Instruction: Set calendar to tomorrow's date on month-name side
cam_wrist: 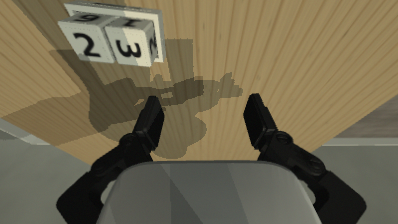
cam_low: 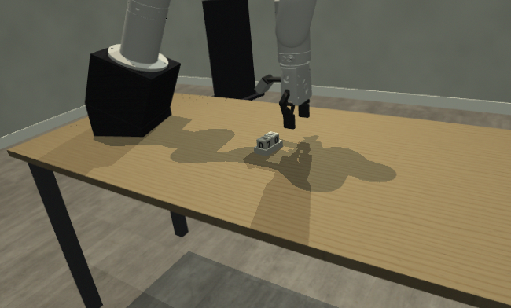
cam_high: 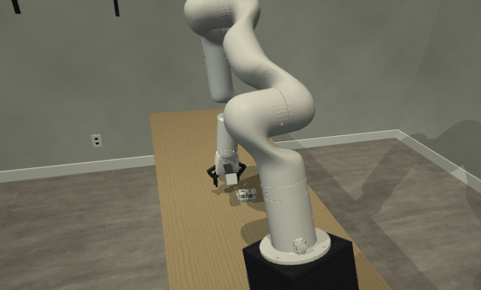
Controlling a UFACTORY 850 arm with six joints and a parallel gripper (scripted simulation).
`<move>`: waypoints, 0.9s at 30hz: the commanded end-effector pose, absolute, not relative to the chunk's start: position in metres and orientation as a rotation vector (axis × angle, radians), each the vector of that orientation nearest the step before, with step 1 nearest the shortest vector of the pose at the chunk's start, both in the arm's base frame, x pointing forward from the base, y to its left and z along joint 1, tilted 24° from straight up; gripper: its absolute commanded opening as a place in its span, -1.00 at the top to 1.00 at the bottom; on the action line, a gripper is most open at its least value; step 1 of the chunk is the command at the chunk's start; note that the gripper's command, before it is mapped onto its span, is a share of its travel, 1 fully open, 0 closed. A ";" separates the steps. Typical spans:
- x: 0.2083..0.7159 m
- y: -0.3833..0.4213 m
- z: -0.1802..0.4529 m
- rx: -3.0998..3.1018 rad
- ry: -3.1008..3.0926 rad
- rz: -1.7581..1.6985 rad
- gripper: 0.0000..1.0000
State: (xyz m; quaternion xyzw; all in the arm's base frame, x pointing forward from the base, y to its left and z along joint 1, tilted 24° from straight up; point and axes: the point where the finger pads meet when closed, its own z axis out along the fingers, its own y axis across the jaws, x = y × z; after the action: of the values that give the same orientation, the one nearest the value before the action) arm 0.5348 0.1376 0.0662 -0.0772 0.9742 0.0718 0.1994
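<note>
My fingers stand wide, holding nothing, above the counter (cam_low: 375,188) just beside the calendar tray (cam_low: 277,148), whose two cubes (cam_wrist: 107,44) sit side by side.
</note>
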 end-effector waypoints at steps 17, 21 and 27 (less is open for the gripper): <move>0.556 0.144 0.076 0.156 2.754 0.291 -1.00; 0.557 0.145 0.077 0.255 2.752 0.310 -1.00; 0.559 0.145 0.078 0.450 2.739 0.347 -1.00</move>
State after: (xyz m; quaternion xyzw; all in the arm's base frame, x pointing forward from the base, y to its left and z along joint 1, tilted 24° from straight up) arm 0.5568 0.1448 0.0761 0.1061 0.9715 0.1076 0.1825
